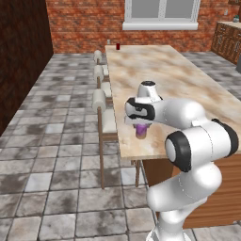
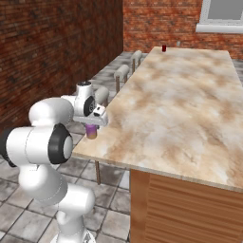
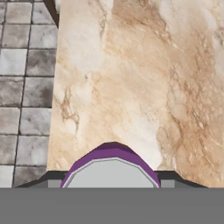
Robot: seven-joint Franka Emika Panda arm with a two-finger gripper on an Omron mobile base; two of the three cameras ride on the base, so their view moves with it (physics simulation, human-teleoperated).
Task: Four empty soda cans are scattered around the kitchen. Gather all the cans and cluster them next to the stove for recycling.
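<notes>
- Island counter, marbled beige, stools along its left side; slick, hard top.
- Gripper pointing down at the near left corner, clenched on the purple soda can by its upper sides.
- Purple can: likely light, thin-walled, smooth; mid-body side grip, gentle squeeze.
- Red soda can stands at the far end.

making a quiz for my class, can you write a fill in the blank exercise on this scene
1. The can under the gripper is coloured ____ with a silver top.
2. The purple can stands near the ____ of the counter.
3. A small red can stands at the ____ end of the counter.
4. Stools line the counter, and the floor is grey stone ____.

Missing words: purple; edge; far; tile
</notes>
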